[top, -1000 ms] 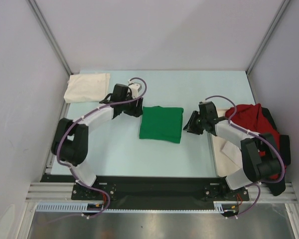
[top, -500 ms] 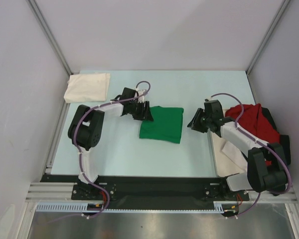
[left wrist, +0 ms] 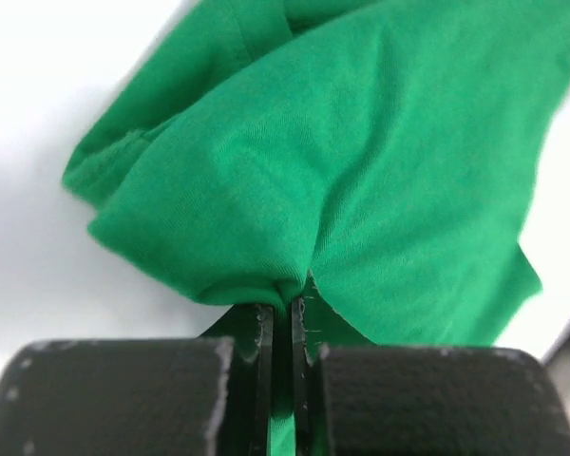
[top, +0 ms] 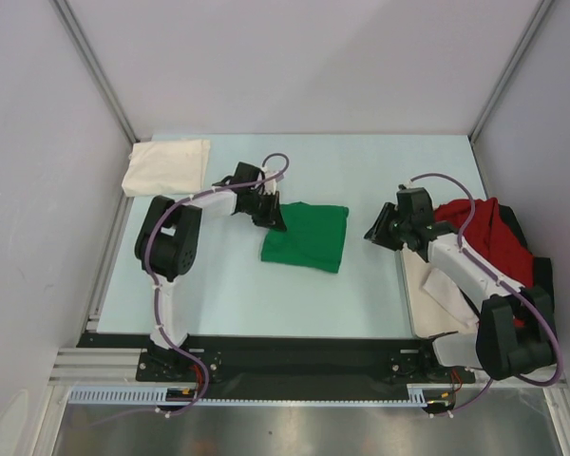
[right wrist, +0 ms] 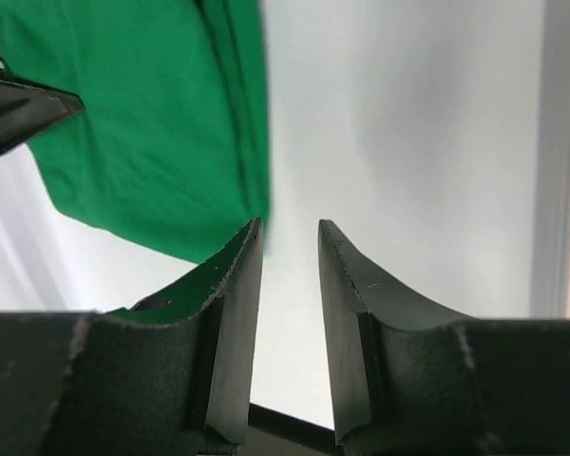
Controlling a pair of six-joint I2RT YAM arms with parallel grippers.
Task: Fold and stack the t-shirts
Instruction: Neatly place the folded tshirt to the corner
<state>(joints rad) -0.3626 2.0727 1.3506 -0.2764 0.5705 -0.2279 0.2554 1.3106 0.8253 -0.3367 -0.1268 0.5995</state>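
A folded bright green t-shirt [top: 309, 239] lies mid-table. My left gripper [top: 275, 218] is shut on its far left edge, and the left wrist view shows green cloth [left wrist: 361, 161] bunched between the closed fingertips of this gripper [left wrist: 287, 306]. My right gripper [top: 374, 231] is open just right of the shirt, not touching it. In the right wrist view that gripper [right wrist: 290, 230] has only bare table between its fingers, with the green shirt [right wrist: 142, 123] off to the left. A folded cream-white t-shirt [top: 166, 166] lies back left. A crumpled red t-shirt [top: 480, 233] rests on a dark one [top: 543, 277] at the right.
An off-white flat piece [top: 429, 290] lies under the right arm beside the red pile; I cannot tell whether it is cloth or tray. Grey enclosure walls and metal posts [top: 95, 71] close in the table on three sides.
My left gripper has moved right onto the green shirt's edge and shut on it; the shirt's left side has skewed slightly. My right gripper has drifted a little back and right.
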